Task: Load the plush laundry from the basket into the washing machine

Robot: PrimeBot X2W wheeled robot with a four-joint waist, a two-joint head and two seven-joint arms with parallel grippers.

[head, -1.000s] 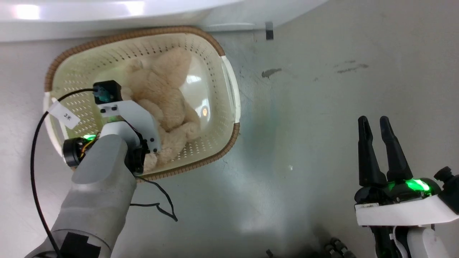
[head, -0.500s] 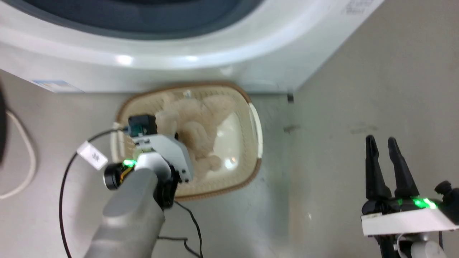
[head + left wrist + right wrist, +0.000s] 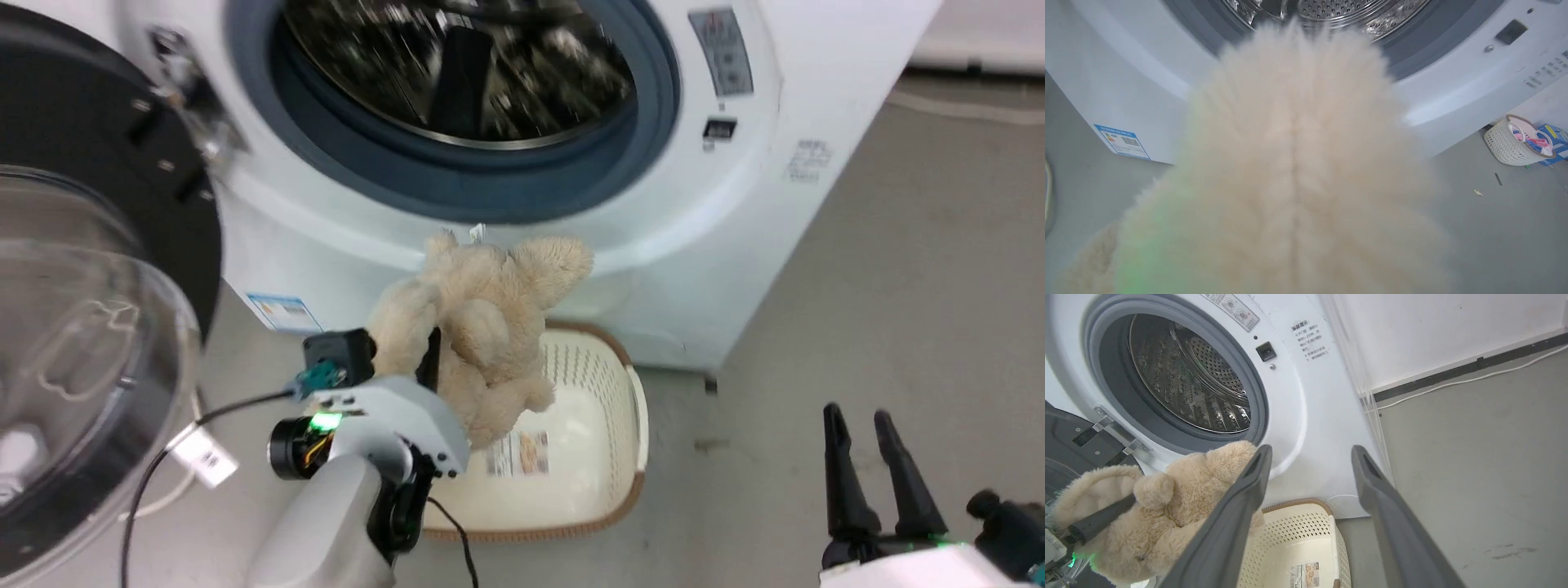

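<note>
The left pincer clamps the plush laundry, holding it above the basket and just below the washing machine mouth (the door stands open to this pincer's left). The right pincer, fingers parted and empty, hangs over grey floor. The left wrist view adds a small white hamper.

The stuffed toy lies so close to the wrist camera of the left pincer that its fur blurs and hides both fingers. From the head, one dark finger shows; the other is buried in fur. Beyond the pincer the drum is smeared, and the door to its left is cut off.
</note>
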